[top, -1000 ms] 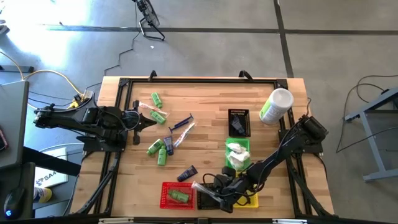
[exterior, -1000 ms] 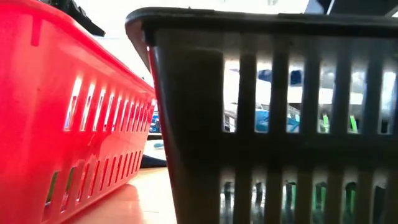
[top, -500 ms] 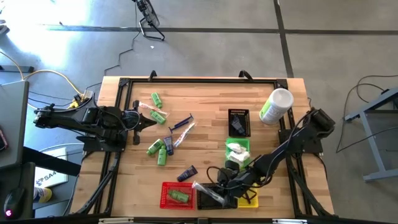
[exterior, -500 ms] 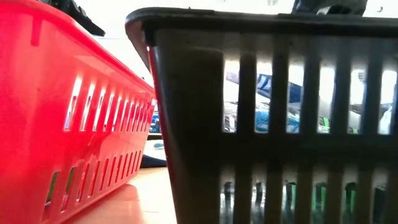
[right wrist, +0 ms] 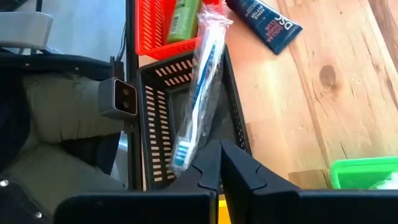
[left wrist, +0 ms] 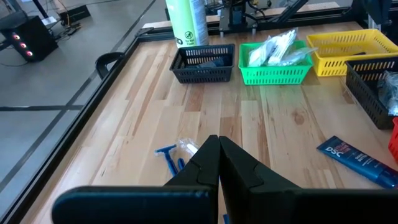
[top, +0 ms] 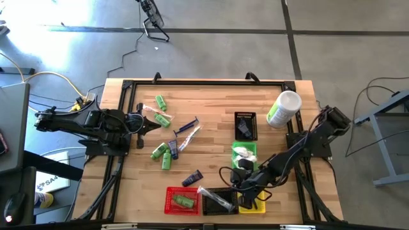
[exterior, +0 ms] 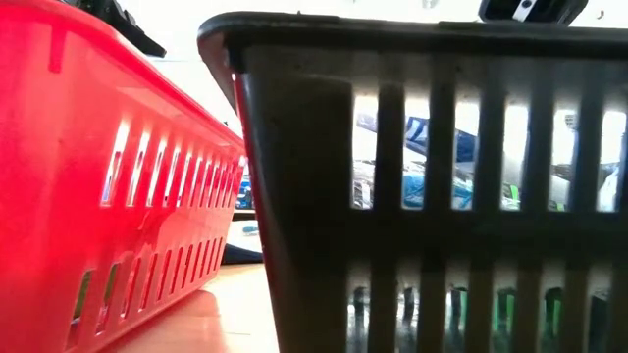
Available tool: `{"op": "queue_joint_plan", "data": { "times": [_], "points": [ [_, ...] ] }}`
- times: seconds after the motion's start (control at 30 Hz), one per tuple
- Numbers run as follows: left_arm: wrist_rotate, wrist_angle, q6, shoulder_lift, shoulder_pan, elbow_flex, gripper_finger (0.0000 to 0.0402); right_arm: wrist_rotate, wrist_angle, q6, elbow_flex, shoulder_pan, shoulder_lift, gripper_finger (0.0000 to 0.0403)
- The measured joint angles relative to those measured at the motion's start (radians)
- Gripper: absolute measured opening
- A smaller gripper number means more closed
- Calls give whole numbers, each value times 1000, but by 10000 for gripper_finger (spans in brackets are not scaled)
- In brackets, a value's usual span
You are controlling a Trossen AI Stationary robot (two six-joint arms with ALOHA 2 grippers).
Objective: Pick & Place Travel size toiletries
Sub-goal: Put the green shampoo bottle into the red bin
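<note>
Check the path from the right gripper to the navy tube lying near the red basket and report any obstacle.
The right gripper, shut and empty, sits by the black basket. The wrapped toothbrush lies across that basket's rim, between the gripper and the navy tube. Nothing else blocks.

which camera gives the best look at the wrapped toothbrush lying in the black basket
The right wrist view: the wrapped toothbrush lies full length across the black basket. The high view shows it small. The low view shows only blue glimpses through slots; the left wrist view barely catches the wrapper at its edge.
</note>
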Motion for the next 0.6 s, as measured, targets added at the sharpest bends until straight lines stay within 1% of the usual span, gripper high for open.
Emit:
{"op": "queue_joint_plan", "data": {
  "times": [0.17, 0.37, 0.6],
  "points": [
    [0, 0, 0, 0, 0, 0, 0, 31, -84, -7, 0, -6, -43, 3],
    [0, 0, 0, 0, 0, 0, 0, 87, -196, -57, 0, -8, -120, 3],
    [0, 0, 0, 0, 0, 0, 0, 155, -251, -149, 0, -20, -195, 3]
  ]
}}
